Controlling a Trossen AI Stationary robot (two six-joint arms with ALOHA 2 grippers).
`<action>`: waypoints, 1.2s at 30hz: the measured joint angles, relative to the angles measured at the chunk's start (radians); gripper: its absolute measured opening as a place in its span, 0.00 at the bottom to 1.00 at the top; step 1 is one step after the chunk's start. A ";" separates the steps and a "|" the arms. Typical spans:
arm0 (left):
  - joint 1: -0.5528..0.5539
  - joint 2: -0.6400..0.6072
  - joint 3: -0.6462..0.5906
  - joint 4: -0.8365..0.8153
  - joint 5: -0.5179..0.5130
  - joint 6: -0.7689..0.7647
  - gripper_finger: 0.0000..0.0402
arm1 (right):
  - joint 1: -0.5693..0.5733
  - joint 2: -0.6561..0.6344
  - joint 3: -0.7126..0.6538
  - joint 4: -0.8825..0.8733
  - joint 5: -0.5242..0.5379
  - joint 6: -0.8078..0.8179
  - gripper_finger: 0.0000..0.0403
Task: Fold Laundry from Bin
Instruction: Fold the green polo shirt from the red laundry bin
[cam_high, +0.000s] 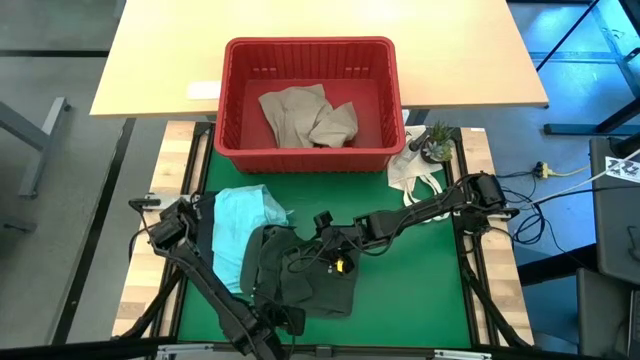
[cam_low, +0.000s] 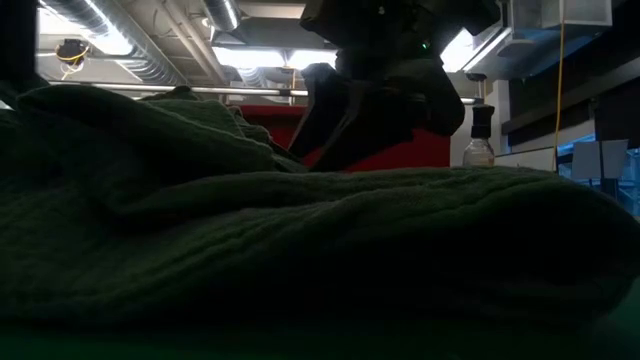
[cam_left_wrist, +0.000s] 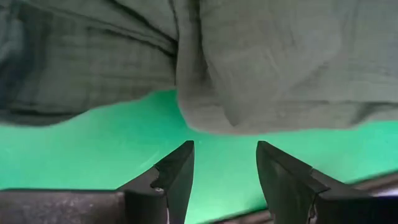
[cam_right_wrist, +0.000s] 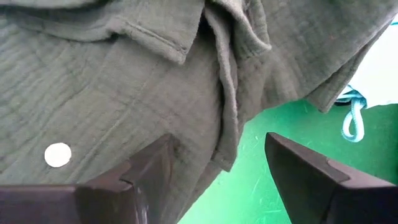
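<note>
shirt (cam_high: 300, 275) flattening in hand on mat (cam_high: 400, 290); left gripper (cam_left_wrist: 224, 171) and right gripper (cam_right_wrist: 217, 168) both spread, empty; next: pinch hem, fold.

- I see a green mat (cam_high: 400, 280) covering my work surface.
- A white cloth bag (cam_high: 412, 172) lies beside a small potted plant (cam_high: 437, 143) (mat's far right corner).
- A light wooden table (cam_high: 320, 40) stands behind.
</note>
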 joint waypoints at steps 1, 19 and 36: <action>0.002 0.008 0.000 -0.008 -0.002 -0.001 0.41 | 0.000 0.000 0.000 0.000 0.000 0.000 0.63; -0.005 0.094 -0.002 -0.040 0.068 0.000 0.41 | 0.000 0.000 0.000 0.000 0.000 0.000 0.63; -0.024 0.094 -0.034 -0.008 -0.200 0.078 0.41 | 0.001 0.000 0.000 0.000 -0.003 0.000 0.63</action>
